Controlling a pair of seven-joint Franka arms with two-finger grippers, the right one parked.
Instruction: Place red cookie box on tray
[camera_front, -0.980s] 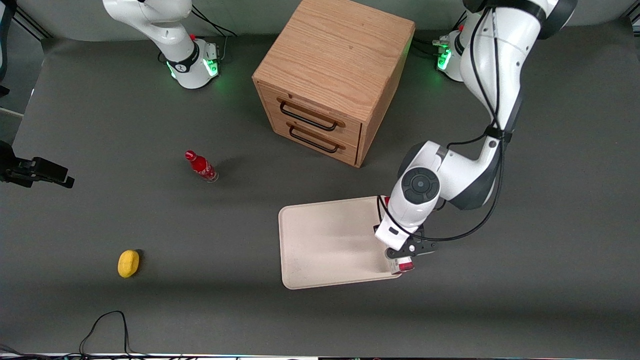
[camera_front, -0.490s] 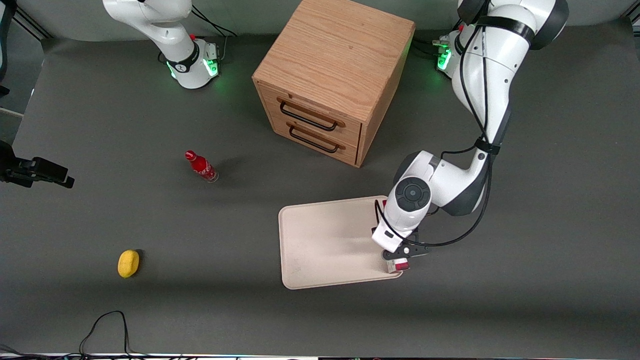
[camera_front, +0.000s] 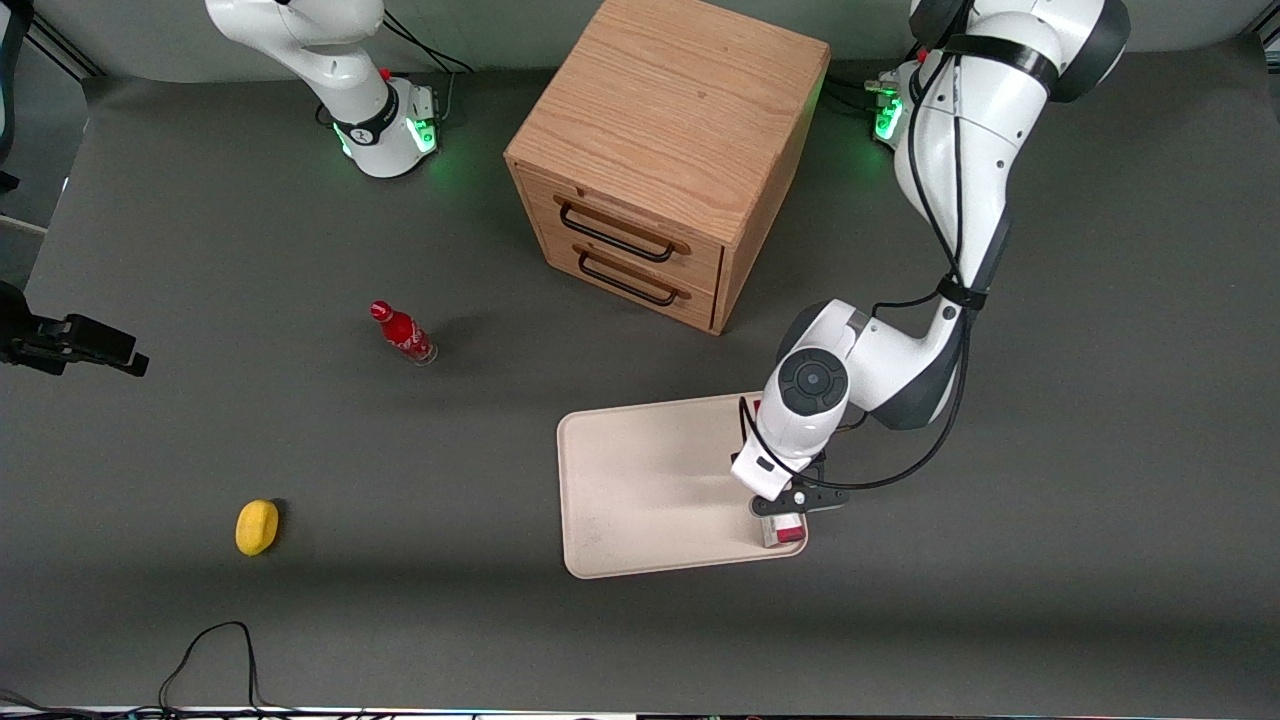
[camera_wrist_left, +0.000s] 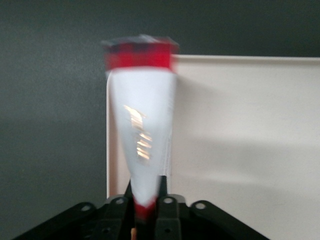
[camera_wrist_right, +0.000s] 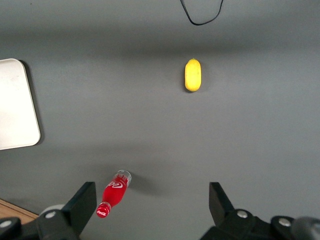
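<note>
The cream-white tray (camera_front: 650, 480) lies flat on the grey table, nearer the front camera than the cabinet. My left gripper (camera_front: 786, 508) hangs over the tray's edge at the working arm's end, shut on the red cookie box (camera_front: 783, 531). The arm's wrist hides most of the box; only its red and white end shows below the wrist. In the left wrist view the box (camera_wrist_left: 142, 125) runs out from between the fingers (camera_wrist_left: 163, 192) of the gripper (camera_wrist_left: 146, 202), white panel up and red end outward, along the tray's rim (camera_wrist_left: 111, 150).
A wooden two-drawer cabinet (camera_front: 665, 150) stands farther from the front camera than the tray. A small red bottle (camera_front: 402, 333) and a yellow object (camera_front: 257, 526) lie toward the parked arm's end of the table. A black cable (camera_front: 205, 650) lies near the front edge.
My left gripper has lowered the box a little over the tray's edge.
</note>
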